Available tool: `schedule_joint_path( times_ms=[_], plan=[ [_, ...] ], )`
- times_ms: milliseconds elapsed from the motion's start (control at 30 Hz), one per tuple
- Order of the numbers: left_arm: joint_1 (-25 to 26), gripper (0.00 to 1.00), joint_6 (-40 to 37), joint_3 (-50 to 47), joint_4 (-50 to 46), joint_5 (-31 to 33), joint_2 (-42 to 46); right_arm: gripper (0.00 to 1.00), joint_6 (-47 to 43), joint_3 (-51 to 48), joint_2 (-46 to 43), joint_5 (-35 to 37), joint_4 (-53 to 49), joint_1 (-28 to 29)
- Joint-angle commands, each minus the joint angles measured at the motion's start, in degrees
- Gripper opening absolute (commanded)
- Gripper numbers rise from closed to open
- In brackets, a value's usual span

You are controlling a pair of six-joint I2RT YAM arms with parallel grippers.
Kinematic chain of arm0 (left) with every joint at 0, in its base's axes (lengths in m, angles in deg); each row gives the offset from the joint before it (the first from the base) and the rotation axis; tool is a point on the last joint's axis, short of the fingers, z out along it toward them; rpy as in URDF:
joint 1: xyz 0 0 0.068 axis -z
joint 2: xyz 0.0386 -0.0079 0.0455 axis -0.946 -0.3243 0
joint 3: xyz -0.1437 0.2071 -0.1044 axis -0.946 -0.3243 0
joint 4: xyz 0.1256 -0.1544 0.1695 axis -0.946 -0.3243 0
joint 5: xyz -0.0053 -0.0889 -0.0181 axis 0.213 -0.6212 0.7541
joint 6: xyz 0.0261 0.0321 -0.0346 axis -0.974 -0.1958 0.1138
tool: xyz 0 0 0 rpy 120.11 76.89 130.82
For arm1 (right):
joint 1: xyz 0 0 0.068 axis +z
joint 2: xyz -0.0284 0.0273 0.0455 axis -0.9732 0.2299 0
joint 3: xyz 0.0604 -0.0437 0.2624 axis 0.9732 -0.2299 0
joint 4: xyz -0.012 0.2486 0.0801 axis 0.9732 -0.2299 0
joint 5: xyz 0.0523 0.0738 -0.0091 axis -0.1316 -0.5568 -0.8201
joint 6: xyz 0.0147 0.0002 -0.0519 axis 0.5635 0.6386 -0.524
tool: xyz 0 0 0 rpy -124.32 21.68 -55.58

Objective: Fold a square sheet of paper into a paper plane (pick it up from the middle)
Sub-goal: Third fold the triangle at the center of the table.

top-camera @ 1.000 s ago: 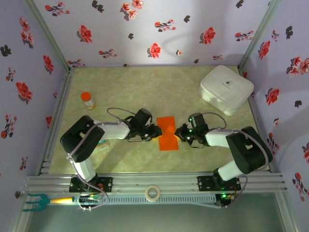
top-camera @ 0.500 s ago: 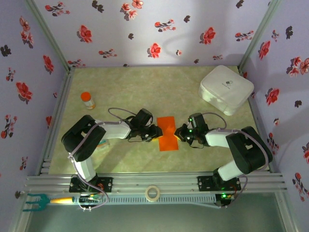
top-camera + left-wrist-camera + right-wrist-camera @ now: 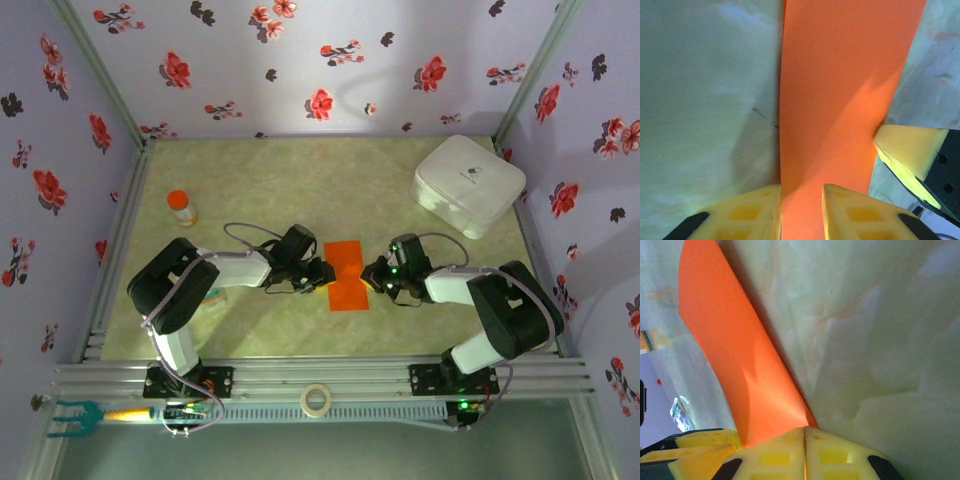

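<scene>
1. Hardly shifts against a second ago: same spot for the square sheet of paper [image 3: 347,277], only its edge farthest from the white case [image 3: 469,184] looking drawn in a touch; both arms posed as before.
2. Lies on the desk [image 3: 260,190], left of the white case and nearer the arm bases, well apart from it.
3. Pinches the sheet's case-side edge in the right fingers [image 3: 372,275], clenched tight on the paper. Tilts that edge up off the desk in the right wrist view, probably to anchor it and get a flap moving.
4. Straddles the edge away from the case with the left fingers [image 3: 322,272], narrowly parted, orange paper running between them and not clamped as far as can be seen. Seems poised to take hold there.
5. Meets the sheet about halfway along each side, which fits picking it up from the middle and keeping it level.
6. Reads as a plain oblong with no point or dart shape yet, so judged an early fold.
</scene>
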Motion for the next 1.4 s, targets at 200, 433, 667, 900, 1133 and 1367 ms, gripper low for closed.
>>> schedule_joint_path(
  times_ms=[200, 433, 667, 900, 1133, 1367],
  plan=[
    [-0.1, 0.11, 0.7, -2.1, 3.1, 0.5, 3.1, 0.11, 1.0, -1.1, 1.1, 0.9, -0.6, 0.5],
    [-0.3, 0.00, 1.3, -2.5, 4.3, 0.7, 3.6, 0.20, -0.6, -1.5, -2.9, 0.8, -0.6, 1.0],
    [-0.5, 0.00, 1.9, -4.7, 4.5, 1.4, 6.5, 0.39, -7.1, 2.6, -11.0, 2.8, -7.3, 3.6],
    [-1.1, 0.00, 3.3, -4.8, 3.2, 1.6, 7.9, 0.55, -23.1, 0.7, -24.2, 23.6, -12.9, 17.2],
    [-1.4, 0.00, 3.9, -4.9, 3.0, 1.2, 8.3, 0.62, -44.5, -3.8, -28.6, 37.2, -8.9, 33.1],
    [-1.5, 0.00, 3.9, -4.9, 3.0, 1.1, 8.3, 0.67, -59.5, -0.7, -19.0, 51.0, -7.2, 46.3]
  ],
)
